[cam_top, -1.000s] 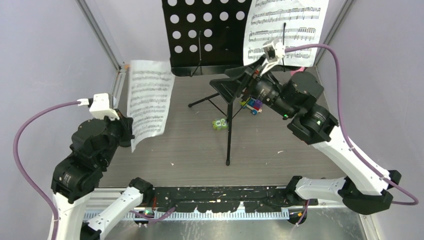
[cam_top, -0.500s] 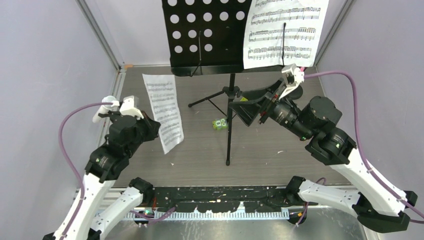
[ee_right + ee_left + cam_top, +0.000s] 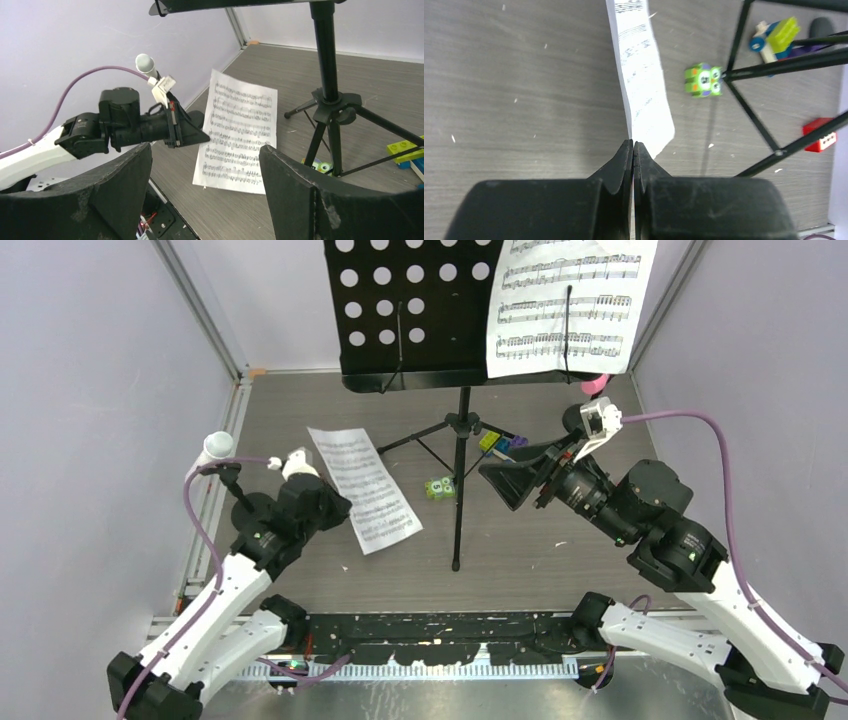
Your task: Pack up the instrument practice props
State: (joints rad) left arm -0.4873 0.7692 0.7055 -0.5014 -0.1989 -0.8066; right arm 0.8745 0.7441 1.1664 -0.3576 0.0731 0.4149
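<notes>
The black perforated music desk (image 3: 400, 310) stands on its tripod pole (image 3: 460, 480) at the back, with one white sheet-music page (image 3: 565, 305) on its right half. My left gripper (image 3: 340, 510) is shut on the near edge of a second page (image 3: 365, 490), which slopes low over the table left of the pole. In the left wrist view the shut jaws (image 3: 632, 145) pinch that page (image 3: 641, 85). My right gripper (image 3: 500, 480) hangs open and empty right of the pole, facing the held page (image 3: 240, 130). A white microphone (image 3: 217, 447) stands at the left wall. A pink microphone (image 3: 597, 385) peeks out at the back right.
A green toy block (image 3: 438, 487) lies by the pole, and more colourful blocks (image 3: 497, 443) lie under the tripod legs (image 3: 749, 115). The left wrist view shows a small red toy block (image 3: 821, 134) at the right. Walls close in on the left, right and back.
My left arm has carried the held page down and to the right, from upright at the left wall to low over the table. My right arm has drawn back from the desk, jaws still open.
</notes>
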